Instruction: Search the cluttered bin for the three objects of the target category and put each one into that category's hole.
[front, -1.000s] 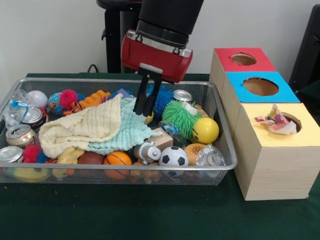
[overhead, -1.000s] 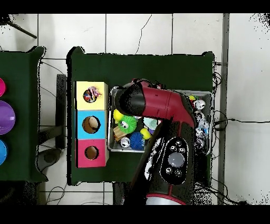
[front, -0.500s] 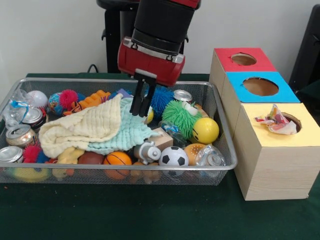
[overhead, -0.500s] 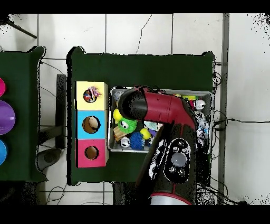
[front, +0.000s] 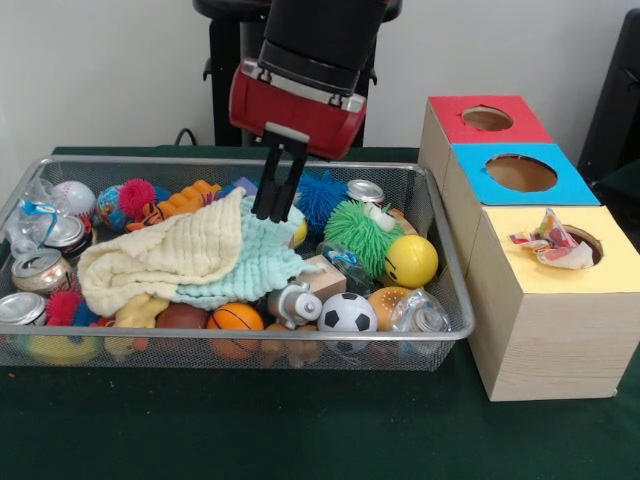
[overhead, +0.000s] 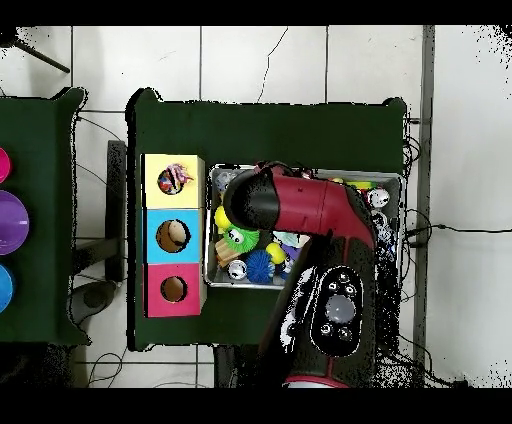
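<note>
The wire mesh bin (front: 200, 160) is full of toys, cans and cloths. My gripper (front: 270, 214) hangs shut and empty over the bin's middle, just above a mint green cloth (front: 255, 265). One polka-dot cloth (front: 548, 243) lies crumpled in and over the round hole (front: 588, 240) in the yellow-topped box (front: 620, 268); it also shows in the overhead view (overhead: 172, 179). No other polka-dot cloth shows in the bin. In the overhead view my arm (overhead: 300, 205) covers much of the bin (overhead: 222, 283).
A cream cloth (front: 160, 250) lies over the bin's left half. A green fuzzy ball (front: 360, 232), a yellow ball (front: 410, 262), a soccer ball (front: 347, 313) and cans (front: 38, 268) lie around it. The blue-topped box (front: 565, 185) and the red-topped box (front: 450, 120) stand behind the yellow one.
My gripper has moved a little to the left over the bin. The polka-dot cloth on the yellow box has not moved.
</note>
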